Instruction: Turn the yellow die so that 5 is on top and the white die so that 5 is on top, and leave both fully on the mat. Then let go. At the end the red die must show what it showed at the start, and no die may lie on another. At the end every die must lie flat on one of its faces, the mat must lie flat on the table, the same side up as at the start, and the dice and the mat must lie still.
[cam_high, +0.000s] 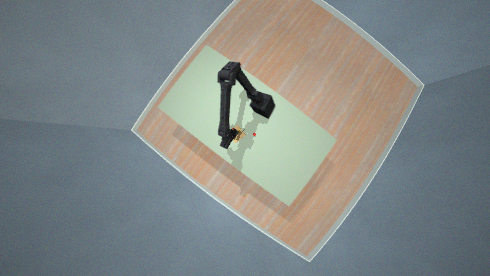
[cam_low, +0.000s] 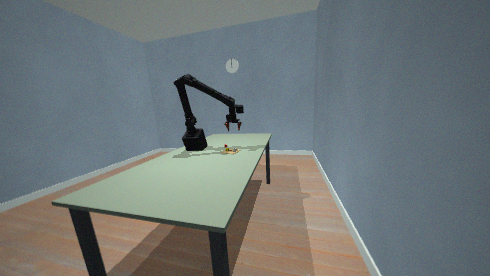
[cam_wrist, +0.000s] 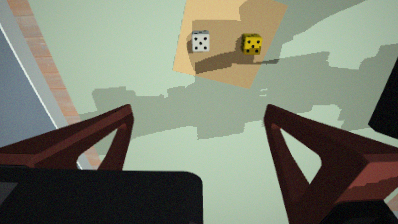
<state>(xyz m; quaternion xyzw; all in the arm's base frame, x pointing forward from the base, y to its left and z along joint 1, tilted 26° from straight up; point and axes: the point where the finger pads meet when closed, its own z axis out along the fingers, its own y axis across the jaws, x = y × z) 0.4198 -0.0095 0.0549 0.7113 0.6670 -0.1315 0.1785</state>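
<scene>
The white die (cam_wrist: 200, 41) lies on the tan mat (cam_wrist: 220, 11) (cam_high: 240, 136); the large face turned to the wrist camera shows 5 and looks like its top. The yellow die (cam_wrist: 252, 44) (cam_low: 227, 149) lies apart from it, near another mat edge, partly shaded; its visible pips look like a 5, but which face is up is hard to tell. The red die (cam_high: 254, 134) (cam_low: 225, 146) lies on the table off the mat, outside the wrist view; its number is unreadable. My gripper (cam_low: 233, 130) (cam_wrist: 198, 111) is open and empty, well above the table.
The mat lies on the pale green table (cam_high: 295, 155) (cam_low: 165, 182). The arm's base (cam_high: 263, 105) (cam_low: 194, 140) stands on the table beyond the red die from the mat. Arm shadows cross the mat and table. The table's edge and the wooden floor show at the left of the wrist view.
</scene>
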